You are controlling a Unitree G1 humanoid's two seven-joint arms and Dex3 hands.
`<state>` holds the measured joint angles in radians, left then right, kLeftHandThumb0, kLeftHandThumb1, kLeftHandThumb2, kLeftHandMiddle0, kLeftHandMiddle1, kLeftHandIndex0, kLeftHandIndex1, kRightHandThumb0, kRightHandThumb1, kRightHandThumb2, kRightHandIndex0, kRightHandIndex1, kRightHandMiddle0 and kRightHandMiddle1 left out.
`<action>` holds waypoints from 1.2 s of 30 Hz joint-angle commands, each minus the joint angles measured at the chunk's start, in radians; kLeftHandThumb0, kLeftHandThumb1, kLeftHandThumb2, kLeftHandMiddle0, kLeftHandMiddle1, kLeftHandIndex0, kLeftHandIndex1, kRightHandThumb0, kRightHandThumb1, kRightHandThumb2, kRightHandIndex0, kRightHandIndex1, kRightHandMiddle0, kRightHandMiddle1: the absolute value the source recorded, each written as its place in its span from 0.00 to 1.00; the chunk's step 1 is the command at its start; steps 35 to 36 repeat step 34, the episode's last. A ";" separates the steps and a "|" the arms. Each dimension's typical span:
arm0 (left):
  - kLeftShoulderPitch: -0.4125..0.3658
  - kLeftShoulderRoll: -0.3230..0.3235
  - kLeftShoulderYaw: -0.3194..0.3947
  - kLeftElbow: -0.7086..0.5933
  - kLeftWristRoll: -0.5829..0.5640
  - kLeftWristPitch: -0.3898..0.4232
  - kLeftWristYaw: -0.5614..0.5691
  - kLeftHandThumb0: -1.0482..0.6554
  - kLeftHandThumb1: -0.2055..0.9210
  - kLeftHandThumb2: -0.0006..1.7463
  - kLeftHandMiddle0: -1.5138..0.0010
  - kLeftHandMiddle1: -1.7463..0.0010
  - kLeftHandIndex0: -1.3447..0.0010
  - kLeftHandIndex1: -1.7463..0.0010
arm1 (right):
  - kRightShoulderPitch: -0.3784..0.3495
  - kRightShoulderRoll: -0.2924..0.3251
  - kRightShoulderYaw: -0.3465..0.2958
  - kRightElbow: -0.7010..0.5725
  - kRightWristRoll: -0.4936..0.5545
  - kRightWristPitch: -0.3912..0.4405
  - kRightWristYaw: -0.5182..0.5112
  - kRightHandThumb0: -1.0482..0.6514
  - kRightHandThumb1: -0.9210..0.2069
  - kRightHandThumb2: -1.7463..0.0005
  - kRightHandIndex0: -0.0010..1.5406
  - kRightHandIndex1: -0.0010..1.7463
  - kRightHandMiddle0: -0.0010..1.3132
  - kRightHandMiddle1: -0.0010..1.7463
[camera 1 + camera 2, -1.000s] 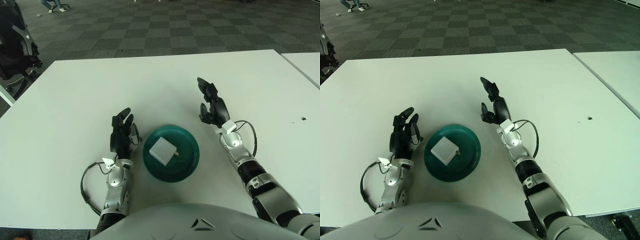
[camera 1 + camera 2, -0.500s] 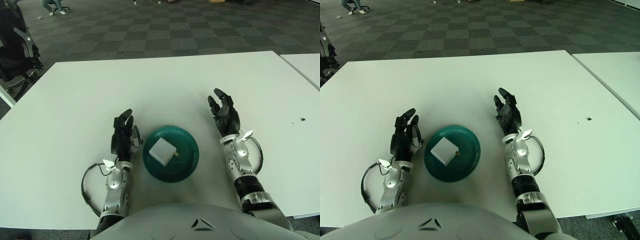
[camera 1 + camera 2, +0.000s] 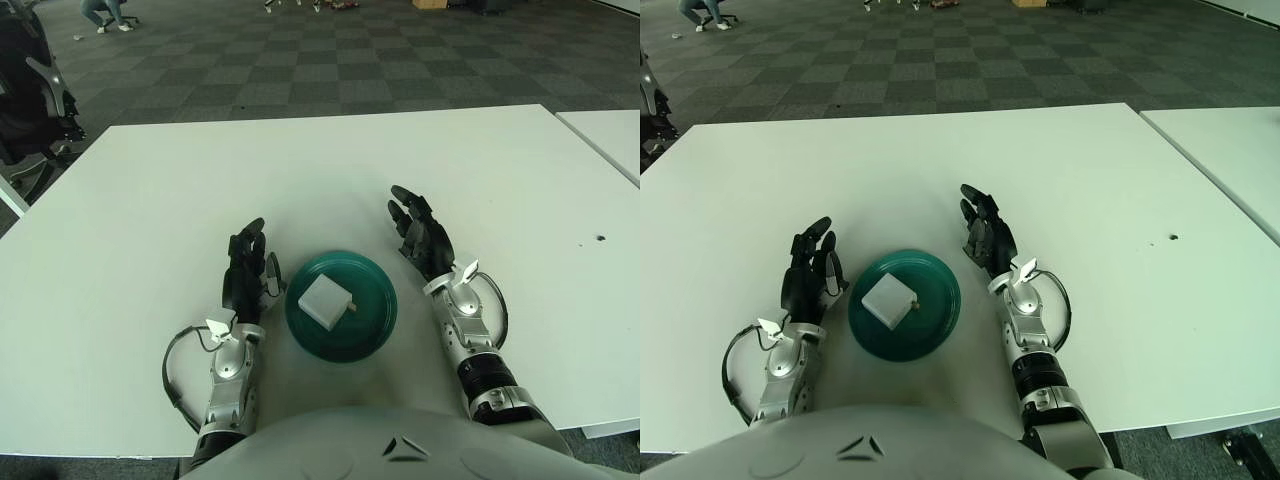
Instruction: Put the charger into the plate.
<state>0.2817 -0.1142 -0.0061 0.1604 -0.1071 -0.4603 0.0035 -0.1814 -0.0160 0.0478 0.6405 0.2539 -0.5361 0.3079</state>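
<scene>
A small white square charger (image 3: 324, 301) lies in a round dark-green plate (image 3: 372, 327) near the white surface's (image 3: 140, 200) front edge. The left hand (image 3: 246, 271) and right hand (image 3: 422, 236) flank the plate, fingers loosely extended, holding nothing.

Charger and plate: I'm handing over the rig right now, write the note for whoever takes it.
Left hand: open, holds nothing, beside the plate's left edge.
Right hand: open, holds nothing, off the plate's upper right.
White charger: lies inside the green plate, prongs toward the right; no fingers touch it.
Plate sits on the white table near the robot.
Done: charger is in the plate.
Left: nothing visible; confirm and end.
</scene>
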 commanded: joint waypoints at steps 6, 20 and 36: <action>0.100 0.001 0.004 0.040 0.105 -0.023 0.064 0.16 1.00 0.54 0.84 0.95 1.00 0.55 | 0.135 0.066 -0.031 0.144 -0.074 -0.076 -0.053 0.10 0.00 0.36 0.01 0.00 0.00 0.18; 0.101 -0.010 -0.004 0.046 0.165 -0.067 0.127 0.14 1.00 0.55 0.83 0.96 1.00 0.57 | 0.126 0.059 -0.050 0.198 -0.156 -0.097 -0.086 0.06 0.00 0.39 0.00 0.00 0.00 0.06; 0.097 -0.012 -0.008 0.063 0.155 -0.094 0.155 0.14 1.00 0.56 0.83 0.97 1.00 0.58 | 0.127 0.055 -0.040 0.199 -0.229 -0.090 -0.128 0.01 0.00 0.37 0.00 0.00 0.00 0.00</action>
